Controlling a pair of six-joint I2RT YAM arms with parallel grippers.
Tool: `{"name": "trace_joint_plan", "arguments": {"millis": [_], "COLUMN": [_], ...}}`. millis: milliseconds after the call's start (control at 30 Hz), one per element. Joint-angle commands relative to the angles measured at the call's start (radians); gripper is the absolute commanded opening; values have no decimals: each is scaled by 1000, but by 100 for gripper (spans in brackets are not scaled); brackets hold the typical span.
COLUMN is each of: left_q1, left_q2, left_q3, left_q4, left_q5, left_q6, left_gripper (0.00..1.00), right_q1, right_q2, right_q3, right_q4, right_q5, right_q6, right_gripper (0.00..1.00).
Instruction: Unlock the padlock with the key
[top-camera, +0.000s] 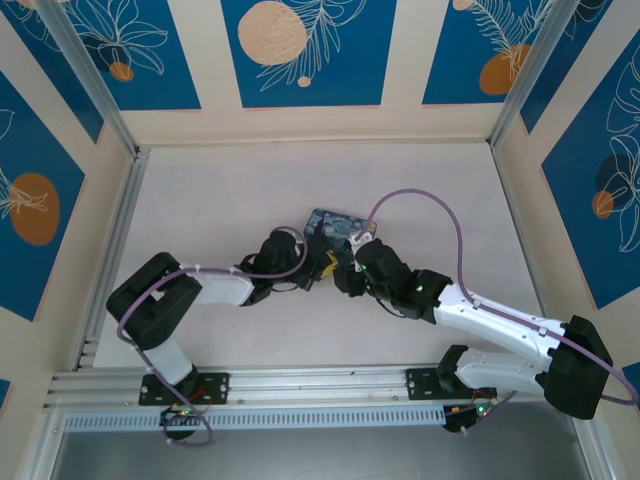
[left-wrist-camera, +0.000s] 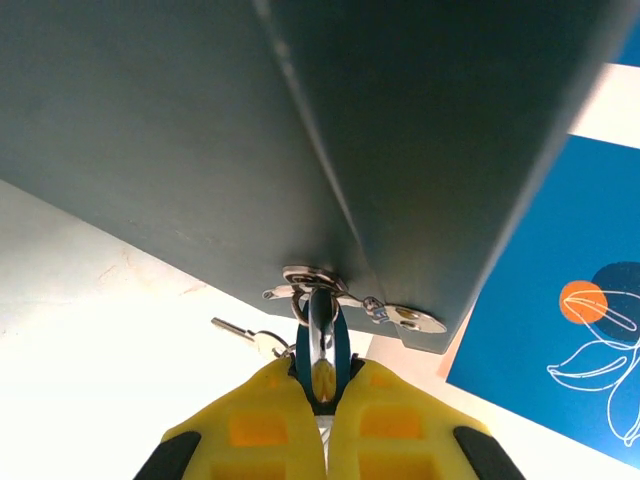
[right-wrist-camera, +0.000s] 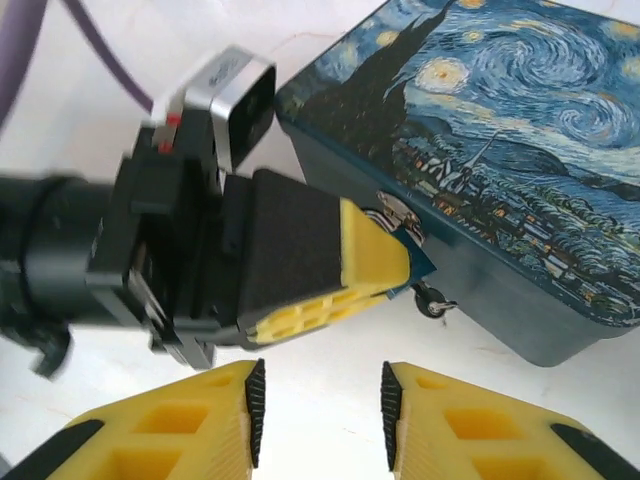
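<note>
The left gripper (left-wrist-camera: 322, 392) has its yellow fingers pinched together on the padlock (left-wrist-camera: 322, 345); the padlock's shackle passes through the hasp (left-wrist-camera: 312, 278) of the Starry Night tin (left-wrist-camera: 400, 150), just beyond the fingertips; the key (left-wrist-camera: 243, 333) lies just left of them, seemingly on a ring; the right gripper (right-wrist-camera: 320, 402) hovers near the left gripper, fingers spread, nothing between them.
</note>
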Motion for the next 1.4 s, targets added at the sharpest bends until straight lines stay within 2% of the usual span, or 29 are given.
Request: {"name": "trace_joint_plan", "arguments": {"millis": [0, 333, 1000, 1367], "left_q1": [16, 20, 21, 21], "left_q2": [-47, -73, -66, -74], "left_q3": [52, 77, 89, 87], "left_q4": [-27, -72, -68, -66], "left_q5": [32, 43, 53, 54], "left_q6": [18, 31, 30, 28], "left_gripper": [0, 0, 0, 0], "right_q1": [4, -49, -33, -32], "right_q2": [-21, -4, 163, 261], "right_q3": [-39, -58, 6, 53], "right_q4": [12, 74, 156, 198], "right_q5": [90, 33, 113, 189], "right_q6": [-159, -279, -388, -420], "right_gripper": [32, 30, 26, 20]}}
